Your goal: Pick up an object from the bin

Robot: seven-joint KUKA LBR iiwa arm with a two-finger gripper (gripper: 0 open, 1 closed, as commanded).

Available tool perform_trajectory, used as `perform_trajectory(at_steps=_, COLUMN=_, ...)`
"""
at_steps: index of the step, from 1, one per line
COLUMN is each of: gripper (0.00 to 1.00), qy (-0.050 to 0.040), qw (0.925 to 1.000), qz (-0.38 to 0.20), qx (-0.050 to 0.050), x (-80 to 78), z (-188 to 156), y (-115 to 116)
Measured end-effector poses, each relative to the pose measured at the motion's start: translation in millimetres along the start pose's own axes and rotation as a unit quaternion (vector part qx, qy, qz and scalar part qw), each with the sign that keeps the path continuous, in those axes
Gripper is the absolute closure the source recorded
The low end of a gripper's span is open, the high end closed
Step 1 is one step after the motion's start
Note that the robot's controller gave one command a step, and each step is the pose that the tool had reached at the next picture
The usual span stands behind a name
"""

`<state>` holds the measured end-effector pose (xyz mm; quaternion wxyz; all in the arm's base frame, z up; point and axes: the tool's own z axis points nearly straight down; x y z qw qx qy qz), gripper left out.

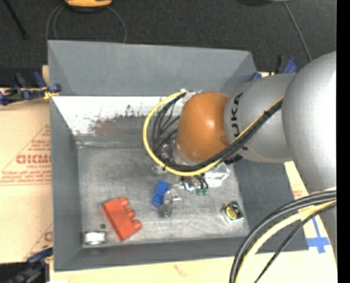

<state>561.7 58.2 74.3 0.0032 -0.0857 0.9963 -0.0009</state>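
— Where is the claw?
— Low over the middle of the grey bin, under the arm's orange cover. A small blue block lies right beside it.
— Spread or pinching?
— I cannot tell.
— What else lies near?
— A red studded brick to the lower left, well apart. A small yellow-and-black piece sits to the right.

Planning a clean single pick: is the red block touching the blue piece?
Apart. The camera view shows bare bin floor between the red block and the blue piece.
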Motion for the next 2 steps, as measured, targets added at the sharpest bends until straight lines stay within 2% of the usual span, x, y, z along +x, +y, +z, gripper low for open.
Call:
perform_trajectory(at_steps=1, gripper=1.0, qy=-0.0044, qw=1.0, qz=0.001, qx=-0.001, x=-2.6, z=-3, y=1)
perform_trajectory(at_steps=2, gripper=1.0, qy=-0.0039, qw=0.9923, qz=-0.124, qx=0.001, x=-10.9, z=-239, y=-39)
